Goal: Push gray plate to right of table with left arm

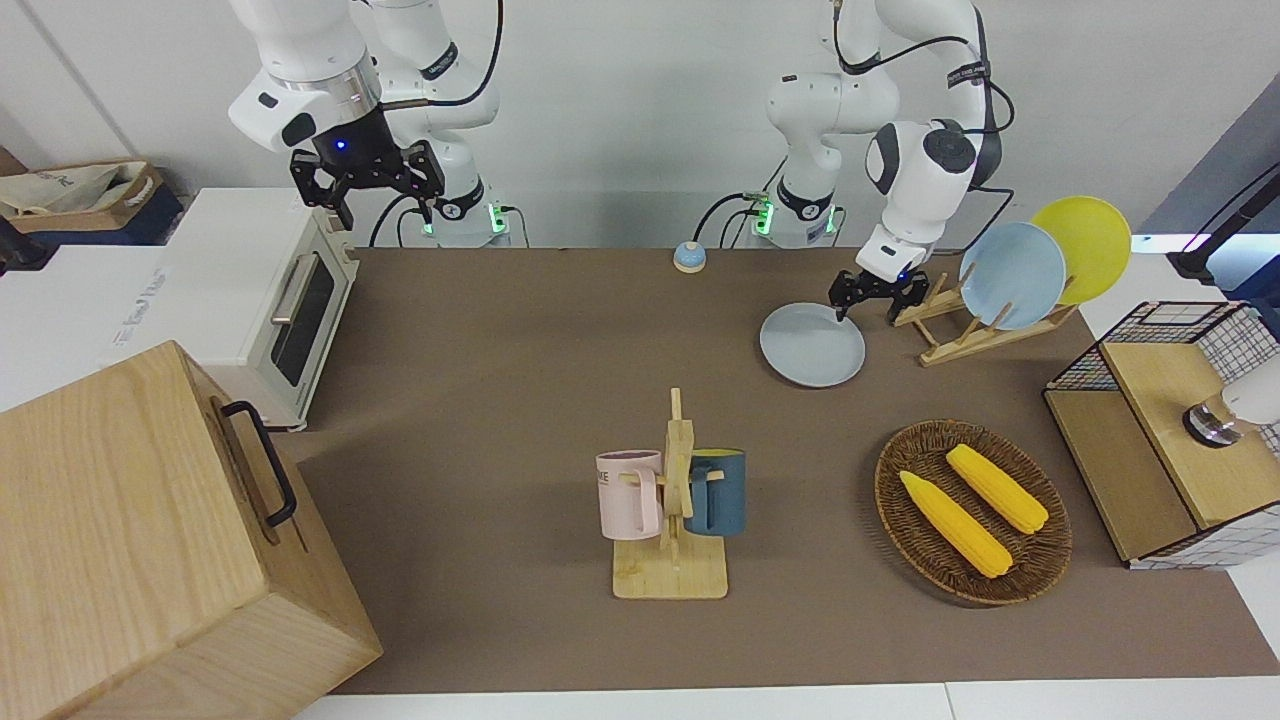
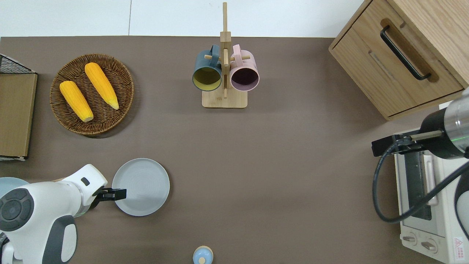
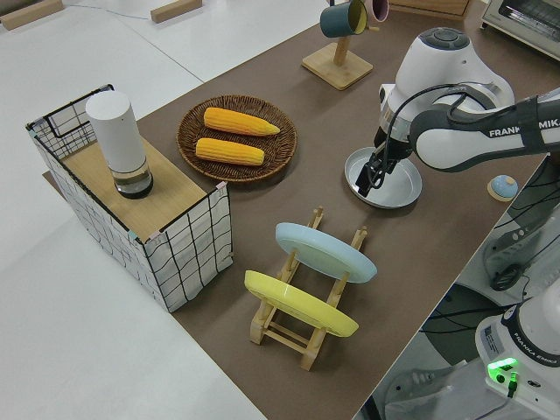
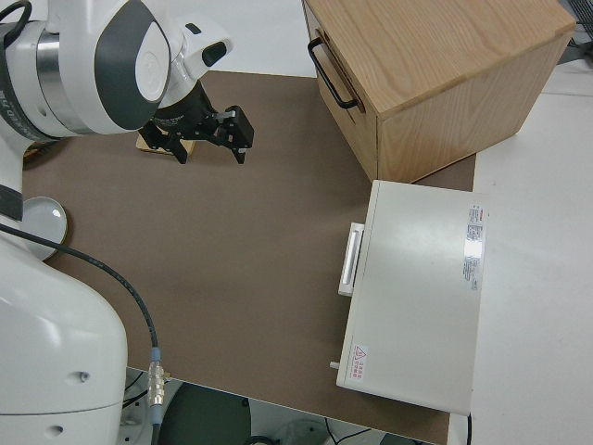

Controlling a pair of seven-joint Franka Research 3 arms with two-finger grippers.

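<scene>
I see my left arm's black end effector [image 2: 116, 193] low at the rim of the round pale gray plate [image 2: 143, 186], on the side toward the wooden plate rack [image 1: 955, 325]. Its fingers look spread apart. The plate lies flat on the brown counter [image 2: 274, 165]. My right arm is parked.

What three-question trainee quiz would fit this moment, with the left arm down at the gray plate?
1. True or false: the gray plate lies flat on the table.
2. The left gripper is over which edge of that plate? A) toward the left arm's end B) toward the right arm's end
3. How many corn cobs are in the basket?

Key: 1 true; 2 A; 3 two. The right arm is parked.
</scene>
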